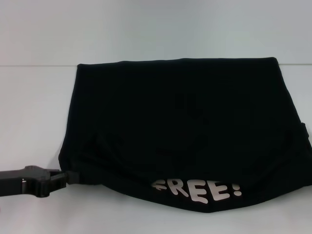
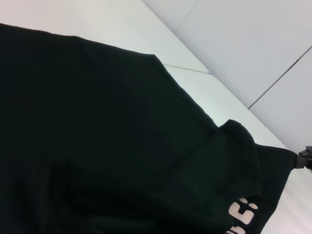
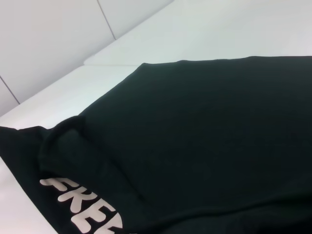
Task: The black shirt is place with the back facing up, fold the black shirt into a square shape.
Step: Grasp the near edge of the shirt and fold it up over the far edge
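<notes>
The large soft black shirt [image 1: 185,126], folded with white lettering [image 1: 197,191] showing, is gripped at its near-left corner by the clenched left pincer [image 1: 66,178] on the white worktop [image 1: 34,107].

We seem to be in a bare lab or test room. We see only a plain white table [image 1: 29,122] and a white panelled wall [image 2: 253,44] behind it.

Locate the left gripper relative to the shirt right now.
In the head view, the left gripper sits low on the robot's left, at the near-left corner of the black shirt on the white table.
</notes>
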`<state>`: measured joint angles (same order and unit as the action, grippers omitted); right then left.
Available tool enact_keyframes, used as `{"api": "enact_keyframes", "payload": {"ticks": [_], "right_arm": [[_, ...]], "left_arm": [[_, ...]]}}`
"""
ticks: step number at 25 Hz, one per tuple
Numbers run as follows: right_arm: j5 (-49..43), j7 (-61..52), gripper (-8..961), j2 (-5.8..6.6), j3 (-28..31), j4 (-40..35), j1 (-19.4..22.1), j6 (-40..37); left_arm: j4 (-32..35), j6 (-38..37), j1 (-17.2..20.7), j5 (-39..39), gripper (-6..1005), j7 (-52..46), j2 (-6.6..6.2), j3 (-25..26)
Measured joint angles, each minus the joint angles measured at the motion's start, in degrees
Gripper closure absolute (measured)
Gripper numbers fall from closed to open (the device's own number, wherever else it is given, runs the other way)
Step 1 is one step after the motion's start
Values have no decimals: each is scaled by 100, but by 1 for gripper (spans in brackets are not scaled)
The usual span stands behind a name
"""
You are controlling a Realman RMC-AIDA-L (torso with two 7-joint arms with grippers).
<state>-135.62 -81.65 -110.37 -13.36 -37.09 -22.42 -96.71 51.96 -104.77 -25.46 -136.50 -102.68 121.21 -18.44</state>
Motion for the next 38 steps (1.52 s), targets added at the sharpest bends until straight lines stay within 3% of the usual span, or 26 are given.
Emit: {"api": "enact_keyframes", "payload": {"ticks": [9,15,18,29,38], "right_arm": [[25,-17,922,30,351,-1,-18,19],[349,-18,922,41,521,-4,-146,131],[538,-24,923,3,524,40,-296,538],[443,-770,923,-35,132,596,-1191,2467],[446,-1696,923,-99,-813,879,-1858,4174]], "left_arm": [[21,37,-138,42,994,-34,-69,38],[-171,463,-458,80,994,-62,-205,158],[-564,1125,-753,173,994,-88,-348,253],[-1327,3147,-1459,304,993,-262,-542,245],[-1720,4390,-1859,254,994,-213,-632,137]]}}
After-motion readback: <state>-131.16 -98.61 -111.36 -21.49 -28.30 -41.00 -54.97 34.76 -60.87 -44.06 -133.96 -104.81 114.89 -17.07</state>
